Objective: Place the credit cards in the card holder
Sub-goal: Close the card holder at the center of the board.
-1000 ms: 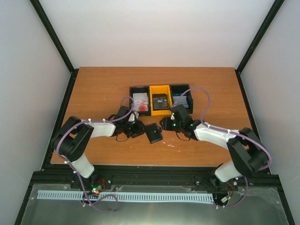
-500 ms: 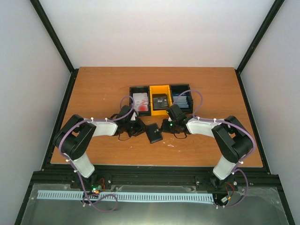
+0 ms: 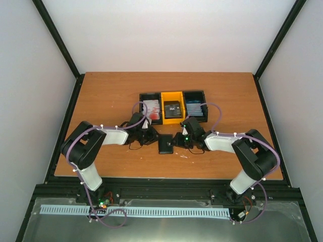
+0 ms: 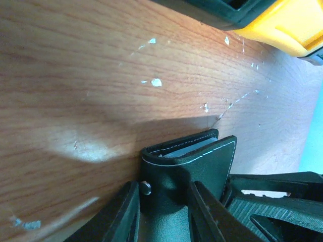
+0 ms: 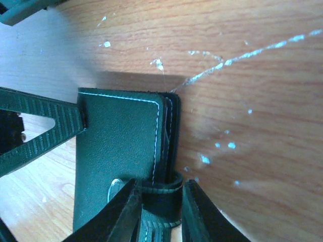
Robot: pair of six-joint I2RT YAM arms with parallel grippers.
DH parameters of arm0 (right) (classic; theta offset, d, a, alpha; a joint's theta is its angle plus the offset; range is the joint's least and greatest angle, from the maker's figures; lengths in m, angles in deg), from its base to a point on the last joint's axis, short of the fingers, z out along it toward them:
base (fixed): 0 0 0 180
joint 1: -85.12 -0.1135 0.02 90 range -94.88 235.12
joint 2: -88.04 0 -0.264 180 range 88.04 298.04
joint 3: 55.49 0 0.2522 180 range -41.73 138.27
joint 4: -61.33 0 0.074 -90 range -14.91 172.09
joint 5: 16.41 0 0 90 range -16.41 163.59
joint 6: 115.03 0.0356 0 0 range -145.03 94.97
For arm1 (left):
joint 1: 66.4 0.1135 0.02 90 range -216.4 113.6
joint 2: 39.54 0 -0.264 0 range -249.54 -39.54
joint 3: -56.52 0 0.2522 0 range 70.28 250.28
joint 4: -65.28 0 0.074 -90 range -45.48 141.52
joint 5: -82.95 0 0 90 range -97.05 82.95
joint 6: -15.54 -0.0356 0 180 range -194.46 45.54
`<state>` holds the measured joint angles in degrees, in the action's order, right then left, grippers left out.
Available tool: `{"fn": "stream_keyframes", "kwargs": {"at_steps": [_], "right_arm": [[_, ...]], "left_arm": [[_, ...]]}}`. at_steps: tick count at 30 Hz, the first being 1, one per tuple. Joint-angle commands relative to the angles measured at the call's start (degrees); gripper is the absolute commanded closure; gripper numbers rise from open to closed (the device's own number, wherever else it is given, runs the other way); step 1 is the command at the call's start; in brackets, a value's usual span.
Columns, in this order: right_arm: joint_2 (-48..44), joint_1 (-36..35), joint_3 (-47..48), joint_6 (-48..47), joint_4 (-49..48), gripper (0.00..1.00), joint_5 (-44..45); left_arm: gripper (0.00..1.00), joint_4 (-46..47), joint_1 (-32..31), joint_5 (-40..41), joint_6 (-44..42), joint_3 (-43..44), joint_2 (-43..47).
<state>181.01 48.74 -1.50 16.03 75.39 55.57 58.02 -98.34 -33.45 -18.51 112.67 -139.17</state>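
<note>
The table [image 4: 101,75] is seen as smooth wood grain, flecked with pale scuffs. The card holder [image 4: 202,161] is finished in matt black leather with pale stitching and a metal stud [image 4: 146,188].

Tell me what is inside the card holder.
The card holder is folded shut: only a pale blue-grey lining edge shows between its black covers. What it holds, if anything, is hidden by those covers.

Both arms stretch inward (forearms low), left pincer [image 4: 164,189] and right pincer [image 5: 161,189] partly open, tips facing.
</note>
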Motion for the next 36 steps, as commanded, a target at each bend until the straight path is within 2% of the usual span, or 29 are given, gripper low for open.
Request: {"fn": "stream_keyframes", "kwargs": {"at_steps": [1, 6, 8, 10, 17, 26, 36], "right_arm": [[-2.7, -0.3, -3.6, 7.2, -7.6, 0.76, -1.6], [-7.8, -1.2, -5.6, 9.3, -4.0, 0.63, 5.5], [-9.8, -1.2, -5.9, 8.3, -2.6, 0.60, 6.3], [-9.6, -1.2, -5.3, 7.0, -1.7, 0.60, 5.3], [-5.0, -1.2, -3.6, 5.3, -2.5, 0.63, 2.8], [-2.8, -1.2, -2.2, 4.8, -5.0, 0.73, 1.6], [-1.3, -1.9, 1.4, 2.3, -1.2, 0.74, 0.8]], "left_arm": [[0.69, -5.0, -0.8, 2.8, -2.7, -0.4, -1.7], [0.54, -7.6, -0.8, 3.2, -2.7, -0.9, 0.6], [0.53, -7.6, -0.7, 2.7, -2.9, -1.9, 1.9], [0.53, -7.0, -0.8, 1.6, -2.8, -2.7, 2.9], [0.66, -5.4, -0.8, -2.4, -2.3, -3.7, 2.4], [0.67, -4.1, -0.8, -5.7, -3.1, -3.1, 0.7], [0.67, -4.2, -0.7, -5.6, -3.5, -2.9, 0.2]]}}
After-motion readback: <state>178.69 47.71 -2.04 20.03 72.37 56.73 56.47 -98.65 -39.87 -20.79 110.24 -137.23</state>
